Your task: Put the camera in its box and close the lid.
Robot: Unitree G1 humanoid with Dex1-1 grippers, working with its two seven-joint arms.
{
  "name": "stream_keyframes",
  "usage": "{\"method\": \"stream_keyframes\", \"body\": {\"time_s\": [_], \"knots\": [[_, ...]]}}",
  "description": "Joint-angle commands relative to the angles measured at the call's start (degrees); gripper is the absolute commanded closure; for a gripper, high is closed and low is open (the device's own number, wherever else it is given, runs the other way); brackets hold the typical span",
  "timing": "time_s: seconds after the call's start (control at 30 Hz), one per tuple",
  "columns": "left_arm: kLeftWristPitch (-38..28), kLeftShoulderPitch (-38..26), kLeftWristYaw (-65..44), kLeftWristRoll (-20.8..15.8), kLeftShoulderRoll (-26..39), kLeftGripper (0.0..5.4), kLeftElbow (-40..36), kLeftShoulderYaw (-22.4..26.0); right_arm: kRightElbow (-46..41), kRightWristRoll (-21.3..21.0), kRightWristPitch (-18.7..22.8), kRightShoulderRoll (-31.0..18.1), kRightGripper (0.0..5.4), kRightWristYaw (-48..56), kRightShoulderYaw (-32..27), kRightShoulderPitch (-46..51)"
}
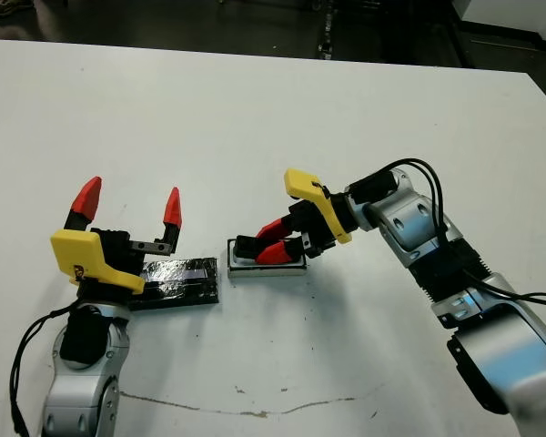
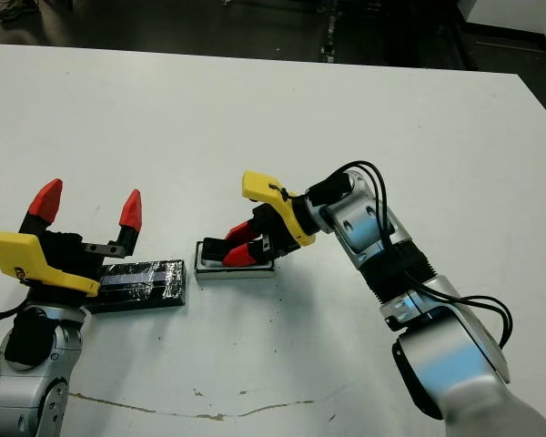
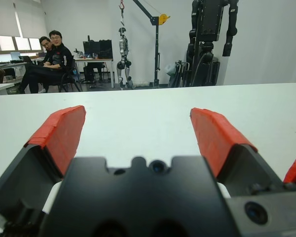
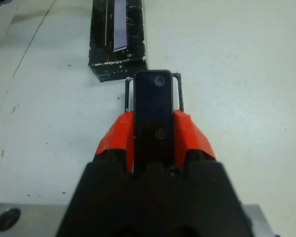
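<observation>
Your right end effector (image 1: 271, 248) is clamped on the camera (image 4: 153, 113), one red finger on each long side, and holds it directly over the box (image 1: 266, 267); whether the camera touches the tray floor cannot be determined. The box sits on the worktop (image 1: 255, 109), just below the fingertips. The lid (image 1: 177, 282) lies flat just beyond the box, on the far side from your right end effector. Your left end effector (image 1: 130, 208) stands spread wide and empty above the lid's outer end.
</observation>
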Motion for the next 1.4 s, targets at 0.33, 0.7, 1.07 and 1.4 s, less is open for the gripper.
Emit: {"method": "stream_keyframes", "body": {"time_s": [0.33, 0.7, 1.07, 1.4], "knots": [[0.27, 0.42, 0.13, 0.52, 0.24, 0.00, 0.00, 0.08, 0.37, -1.32, 1.28, -3.15, 3.75, 0.80, 0.45, 0.46], [0.64, 0.65, 0.30, 0.50, 0.10, 0.00, -0.33, 0.02, -2.15, -2.38, 1.21, -4.04, 3.75, -0.43, 0.88, 1.10], [0.32, 0.67, 0.16, 0.34, 0.03, 0.00, -0.06, -0.04, -3.62, -1.80, 4.99, -3.65, 2.60, -1.41, 0.97, 1.23], [0.36, 0.74, 0.32, 0.59, -0.01, 0.00, 0.00, -0.18, -3.19, -0.70, 4.59, -3.89, 1.21, -0.27, 0.80, 0.42]]}}
